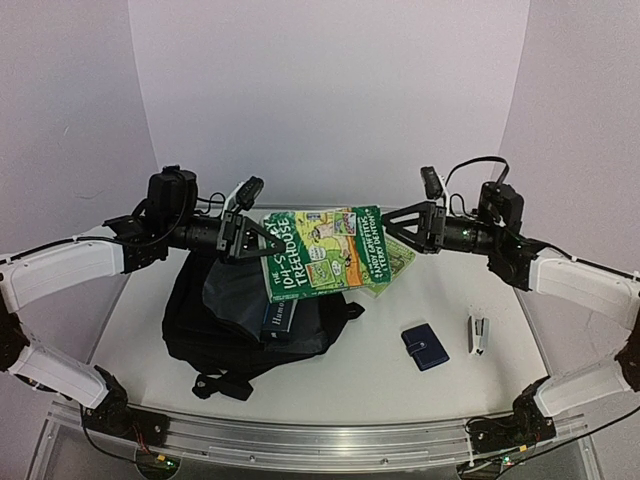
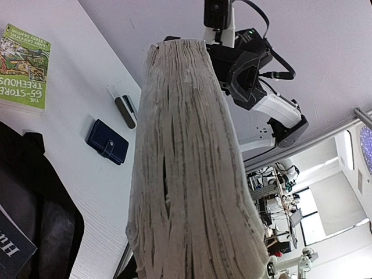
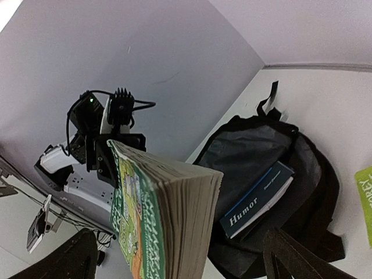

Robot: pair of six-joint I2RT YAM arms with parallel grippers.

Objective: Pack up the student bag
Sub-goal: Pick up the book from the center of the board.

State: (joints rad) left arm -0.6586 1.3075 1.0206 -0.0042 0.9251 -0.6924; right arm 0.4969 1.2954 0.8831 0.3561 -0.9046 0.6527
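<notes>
Student bag (image 1: 200, 320) flat, mouth up, long axis roughly 12–6 o'clock | left gripper (image 1: 262, 238) clamps green book (image 1: 320, 250) | right gripper (image 1: 392, 225) fingers apart | white table (image 1: 400, 390), lilac walls (image 1: 330, 100)

3 bks (image 1: 320, 250), 1 bag (image 1: 200, 320), wallet (image 1: 425, 346), stapler (image 1: 479, 334)

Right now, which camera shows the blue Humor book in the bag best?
Right wrist: the blue book lies in plain view inside the open bag, title readable. Top view: partly hidden behind the held green book. Left wrist: only a corner.
</notes>
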